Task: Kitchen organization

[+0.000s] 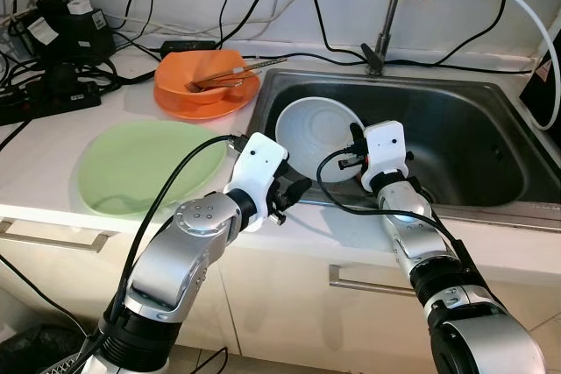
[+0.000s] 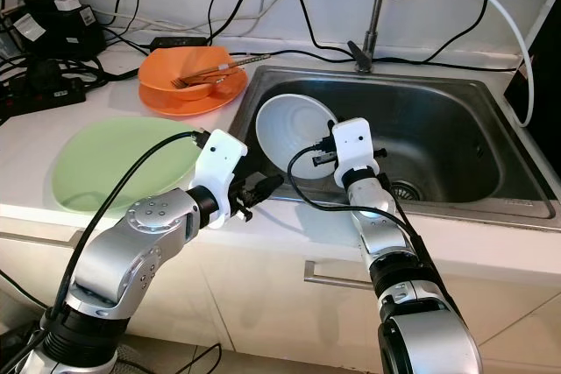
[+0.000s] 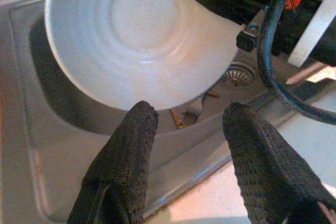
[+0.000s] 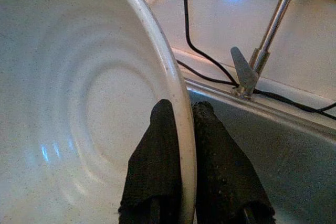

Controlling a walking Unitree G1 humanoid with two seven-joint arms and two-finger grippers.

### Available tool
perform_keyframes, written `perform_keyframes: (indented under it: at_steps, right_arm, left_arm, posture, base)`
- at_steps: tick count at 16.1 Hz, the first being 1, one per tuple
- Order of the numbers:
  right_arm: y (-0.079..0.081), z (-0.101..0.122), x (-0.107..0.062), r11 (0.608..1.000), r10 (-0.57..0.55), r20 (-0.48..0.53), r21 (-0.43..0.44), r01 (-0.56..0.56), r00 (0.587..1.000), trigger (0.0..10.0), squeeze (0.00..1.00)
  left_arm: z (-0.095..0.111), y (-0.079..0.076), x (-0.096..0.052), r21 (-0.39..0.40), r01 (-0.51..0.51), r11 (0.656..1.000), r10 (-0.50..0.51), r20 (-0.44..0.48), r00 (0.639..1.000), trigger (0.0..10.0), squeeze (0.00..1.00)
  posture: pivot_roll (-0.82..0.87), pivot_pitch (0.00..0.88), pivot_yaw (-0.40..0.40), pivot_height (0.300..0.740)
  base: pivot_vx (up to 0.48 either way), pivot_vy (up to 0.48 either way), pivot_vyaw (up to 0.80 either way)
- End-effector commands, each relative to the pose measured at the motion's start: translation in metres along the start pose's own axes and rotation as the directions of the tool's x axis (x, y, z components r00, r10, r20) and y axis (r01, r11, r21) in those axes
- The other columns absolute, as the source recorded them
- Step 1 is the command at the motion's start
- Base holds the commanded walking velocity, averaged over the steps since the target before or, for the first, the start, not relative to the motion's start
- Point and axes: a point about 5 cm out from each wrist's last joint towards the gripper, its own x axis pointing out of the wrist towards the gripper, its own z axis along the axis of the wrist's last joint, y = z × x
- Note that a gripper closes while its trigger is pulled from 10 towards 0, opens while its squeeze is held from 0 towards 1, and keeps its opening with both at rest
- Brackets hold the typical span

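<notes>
Two plates [image 1: 145, 168] on white counter [image 1: 53, 159] beside sink [image 1: 473, 142]

Both arms are brushed silver with rounded joints and black collars near the elbows. Each wrist carries a white boxy housing, black cables looping from it. The left hand [image 3: 186, 129] and right hand [image 4: 186, 124] have long black fingers (textured, woven-looking).

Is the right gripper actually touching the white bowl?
Touching. The right wrist view shows the right gripper closed on the white bowl, one finger inside the rim and one outside.
</notes>
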Motion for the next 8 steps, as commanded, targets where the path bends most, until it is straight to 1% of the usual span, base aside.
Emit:
perform_keyframes:
  at_steps: [1,8]
  right_arm:
    - [-0.0010,0.0069,0.0031,1.000,0.006,0.037,-0.019,-0.005,0.999,10.0,0.00]
    - [0.0047,0.0041,0.0015,0.999,0.034,0.035,-0.037,-0.033,0.999,10.0,0.00]
  left_arm:
    - [0.0003,-0.0020,-0.0028,0.009,0.008,1.000,-0.008,-0.005,1.000,10.0,0.00]
    - [-0.0028,-0.0040,-0.0045,0.009,0.027,1.000,-0.027,-0.026,0.999,10.0,0.00]
  posture:
    - [0.11,0.016,0.027,0.740]
    - [0.12,0.019,0.026,0.740]
  base:
    - [0.000,0.000,0.00]
    - [0.000,0.000,0.00]
